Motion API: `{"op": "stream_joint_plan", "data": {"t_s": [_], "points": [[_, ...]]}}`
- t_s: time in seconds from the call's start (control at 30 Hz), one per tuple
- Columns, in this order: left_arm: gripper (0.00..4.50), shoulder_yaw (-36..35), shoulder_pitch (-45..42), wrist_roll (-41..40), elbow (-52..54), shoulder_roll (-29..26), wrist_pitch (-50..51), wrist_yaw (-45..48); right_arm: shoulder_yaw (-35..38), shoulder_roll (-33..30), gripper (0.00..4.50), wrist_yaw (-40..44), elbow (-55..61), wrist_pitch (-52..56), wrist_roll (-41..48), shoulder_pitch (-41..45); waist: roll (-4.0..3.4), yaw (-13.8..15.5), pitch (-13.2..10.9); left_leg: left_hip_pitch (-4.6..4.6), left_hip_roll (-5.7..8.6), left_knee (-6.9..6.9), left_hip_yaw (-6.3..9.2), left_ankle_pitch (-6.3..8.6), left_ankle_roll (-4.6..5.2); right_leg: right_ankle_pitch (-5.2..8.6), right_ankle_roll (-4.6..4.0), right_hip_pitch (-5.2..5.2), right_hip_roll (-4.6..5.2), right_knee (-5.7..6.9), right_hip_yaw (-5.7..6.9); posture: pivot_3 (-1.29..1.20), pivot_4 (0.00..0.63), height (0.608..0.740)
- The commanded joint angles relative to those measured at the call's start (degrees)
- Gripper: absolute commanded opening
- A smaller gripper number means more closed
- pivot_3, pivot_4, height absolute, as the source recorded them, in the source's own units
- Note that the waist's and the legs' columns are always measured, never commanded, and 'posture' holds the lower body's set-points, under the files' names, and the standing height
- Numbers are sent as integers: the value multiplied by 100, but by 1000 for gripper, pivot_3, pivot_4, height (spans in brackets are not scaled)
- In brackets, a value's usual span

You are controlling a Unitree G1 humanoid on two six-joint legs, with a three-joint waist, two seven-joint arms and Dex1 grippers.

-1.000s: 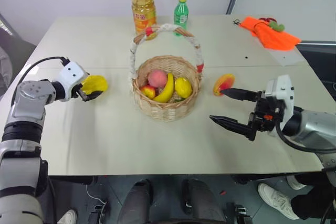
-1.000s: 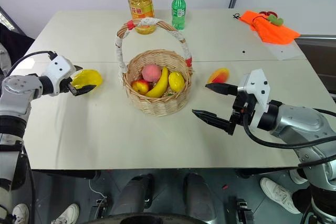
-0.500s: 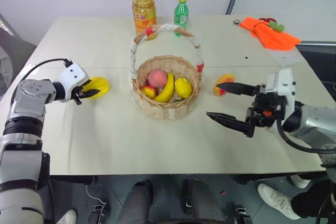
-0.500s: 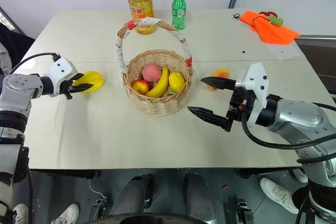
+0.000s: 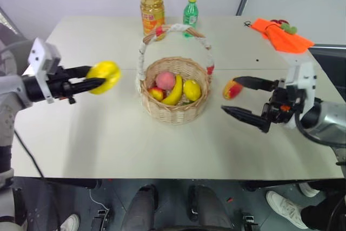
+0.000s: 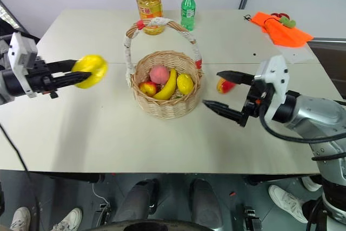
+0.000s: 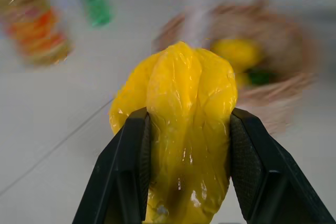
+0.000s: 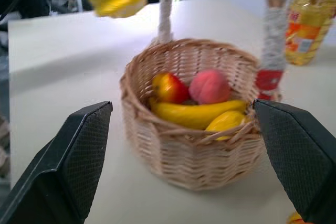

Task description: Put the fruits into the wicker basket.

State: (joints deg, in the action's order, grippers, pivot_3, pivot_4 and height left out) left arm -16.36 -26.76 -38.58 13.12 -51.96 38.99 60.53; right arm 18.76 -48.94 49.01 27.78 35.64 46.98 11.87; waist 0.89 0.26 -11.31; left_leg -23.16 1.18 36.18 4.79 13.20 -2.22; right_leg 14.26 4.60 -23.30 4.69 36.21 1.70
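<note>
Head pair: looking forward and down from above the near edge of the tabletop, taking in both arms, the basket at centre and the bottles at the far edge; nearly the same scene in both eyes. Left wrist: very close along the left claw onto the yellow fruit, facing the basket. Right wrist: low over the tabletop, along the right claw, facing left at the basket; same basket shared with all views.

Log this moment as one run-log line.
left pincer: shut on yellow ridged fruit, above table | right pincer: open, empty | mango: on table | wicker basket: neither fruit inside
</note>
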Motion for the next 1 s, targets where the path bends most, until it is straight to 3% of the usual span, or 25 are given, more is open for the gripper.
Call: {"op": "stream_joint_plan", "data": {"t_s": [0.03,0.13,0.37,0.43,0.47,0.6,1.0], "points": [[1824,389,-401,-336,804,400,518,-767,141,63,4500,129,-259,-297,-214,-180,1,33,0,-1,0,6,-7,0,0,-2,-1,3,-3,0,1,0,150,740],[1824,1139,-969,34,829,956,623,-1335,124,209,4500,73,-369,-455,-366,-374,2,61,0,0,4,15,-14,-1,1,-11,8,11,-9,0,2,0,150,740],[1824,2146,-1356,936,241,1603,139,-1590,3,550,4500,-313,-447,-727,-828,-624,2,-56,0,1,10,-1,-33,0,3,-22,31,-7,-22,4,-7,0,150,740],[1824,2125,-1340,954,121,1746,91,-1609,-131,673,4500,-629,-534,-717,-1087,-559,2,-81,0,-1,8,-2,-29,0,3,-22,30,-11,-27,8,-7,0,150,740],[2620,2105,-1318,1006,52,1778,25,-1617,-254,791,4500,-960,-676,-644,-1301,-456,2,-97,0,-2,8,-1,-29,0,3,-22,30,-12,-27,9,-7,0,150,740],[4464,1771,-1166,850,29,1859,-233,-1465,-476,1341,4500,-1974,-1076,-320,-1695,23,1,-113,0,4,5,2,-32,-1,3,-26,23,-12,-27,12,-9,0,150,740],[4464,432,218,-10,427,968,-178,-775,-1193,2750,4500,-4757,-1734,1379,-3101,1785,-4,-79,0,-15,3,0,-29,-3,-1,-28,18,-37,-25,24,-11,0,150,740]]}}
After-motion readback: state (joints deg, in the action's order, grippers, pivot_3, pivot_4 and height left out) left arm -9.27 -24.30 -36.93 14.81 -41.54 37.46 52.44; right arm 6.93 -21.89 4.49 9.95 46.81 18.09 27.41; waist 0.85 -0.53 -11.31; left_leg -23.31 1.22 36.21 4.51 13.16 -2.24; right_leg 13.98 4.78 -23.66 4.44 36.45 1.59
